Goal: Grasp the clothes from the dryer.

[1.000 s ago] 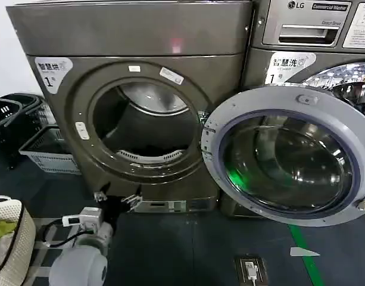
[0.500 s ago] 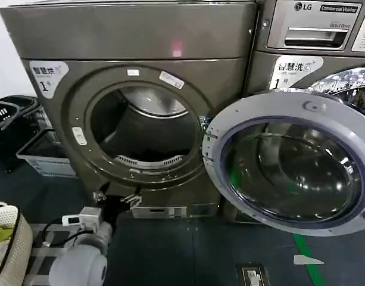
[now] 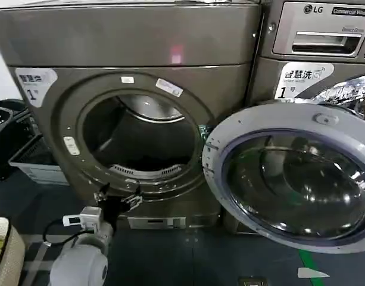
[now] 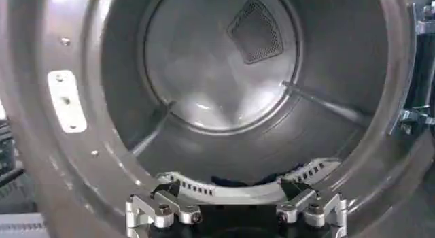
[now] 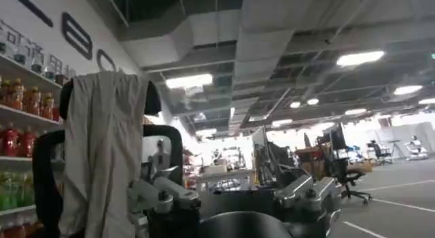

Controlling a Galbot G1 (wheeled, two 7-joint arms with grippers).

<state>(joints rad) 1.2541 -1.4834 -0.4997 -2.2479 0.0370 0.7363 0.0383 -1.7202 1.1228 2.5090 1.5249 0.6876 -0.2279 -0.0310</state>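
Observation:
The grey dryer (image 3: pixel 128 42) stands with its round opening (image 3: pixel 143 137) uncovered. Inside the steel drum (image 4: pixel 224 62), a strip of dark blue clothes (image 4: pixel 234 182) shows low down, just behind the perforated lint-filter rim (image 4: pixel 197 190). My left gripper (image 3: pixel 117 199) hovers in front of the opening's lower edge, outside the drum. In its wrist view the left gripper (image 4: pixel 229 189) is open with nothing between its fingers (image 4: pixel 155 209). My right gripper (image 5: pixel 231 198) points away into the room, open and empty.
The dryer's glass door (image 3: pixel 289 179) hangs wide open to the right of the opening. An LG washer (image 3: pixel 316 36) stands beside it. Laundry baskets (image 3: pixel 27 158) sit on the floor at left. A green floor line (image 3: pixel 310 268) runs at lower right.
The head view has drawn closer to the dryer, so the opening and door look larger and sit lower. My left gripper stays at the opening's lower edge.

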